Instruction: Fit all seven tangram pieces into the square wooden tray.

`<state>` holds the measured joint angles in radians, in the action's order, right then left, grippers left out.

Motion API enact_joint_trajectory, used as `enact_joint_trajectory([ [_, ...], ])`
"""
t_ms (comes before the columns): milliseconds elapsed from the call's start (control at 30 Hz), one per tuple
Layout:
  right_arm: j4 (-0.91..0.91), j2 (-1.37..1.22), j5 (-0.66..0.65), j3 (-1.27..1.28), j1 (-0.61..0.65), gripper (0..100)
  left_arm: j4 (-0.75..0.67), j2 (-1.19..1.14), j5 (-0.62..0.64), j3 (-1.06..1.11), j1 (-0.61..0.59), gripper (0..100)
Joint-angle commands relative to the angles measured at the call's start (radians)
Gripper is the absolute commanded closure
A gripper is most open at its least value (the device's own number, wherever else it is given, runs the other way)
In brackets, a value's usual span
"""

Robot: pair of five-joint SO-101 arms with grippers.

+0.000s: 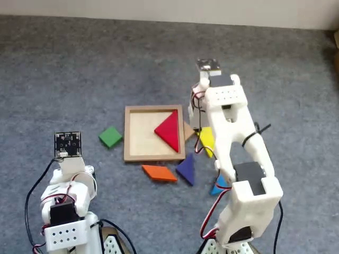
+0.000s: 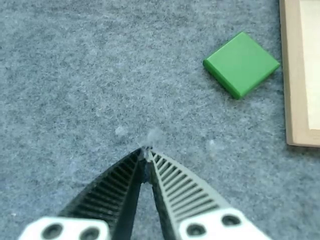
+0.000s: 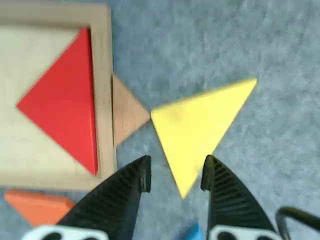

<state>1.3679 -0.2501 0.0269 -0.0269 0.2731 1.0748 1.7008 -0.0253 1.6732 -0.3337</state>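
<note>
Grey cloth covers the tabletop point(image 1: 79, 69). My right wrist view gives what the high view hides under the right arm point(image 1: 238, 137): the right gripper point(image 3: 175, 172) partly open, jaws apart on either side of the yellow triangle's point(image 3: 200, 125) corner. A tan triangle point(image 3: 127, 112) touches the tray point(image 3: 104, 60) from outside. Inside, the red triangle point(image 3: 62, 105) lies against that same wall. The left gripper point(image 2: 146, 152) is clenched on nothing, near the green square point(image 2: 241, 64). The orange piece point(image 1: 159, 172) and purple piece point(image 1: 187, 168) lie just off the tray's near edge. The blue piece point(image 1: 219, 185) is half covered.
</note>
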Motion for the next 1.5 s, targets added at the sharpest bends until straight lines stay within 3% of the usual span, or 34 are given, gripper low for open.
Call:
enact_joint_trajectory([
  [0, -0.202, 0.065, 0.077, 0.082, -0.013, 82.8, -0.018, 0.013, -0.003, 0.01, -0.015, 99],
  [200, -0.295, 0.064, 0.224, 0.156, -0.007, 82.7, -0.018, 0.013, -0.002, 0.01, -0.015, 99],
  [467, -0.249, -0.096, 0.232, 0.143, -0.045, 82.7, -0.018, 0.013, -0.002, 0.01, -0.015, 99],
  [700, -0.044, -0.183, 0.155, -0.053, -0.114, 80.0, -0.018, 0.013, -0.002, 0.01, -0.013, 99],
  [800, -0.005, -0.211, 0.107, -0.076, -0.14, 75.4, -0.018, 0.013, -0.002, 0.01, -0.013, 99],
  [1033, 0.059, -0.205, 0.011, -0.096, -0.197, 75.3, -0.018, 0.013, -0.002, 0.01, -0.013, 99],
  [1233, 0.056, -0.136, 0.091, -0.148, -0.157, 73.8, -0.018, 0.013, -0.002, 0.01, -0.013, 99],
  [1467, 0.056, -0.136, 0.221, -0.142, -0.036, 62.3, -0.02, 0.013, -0.002, 0.01, -0.013, 99],
])
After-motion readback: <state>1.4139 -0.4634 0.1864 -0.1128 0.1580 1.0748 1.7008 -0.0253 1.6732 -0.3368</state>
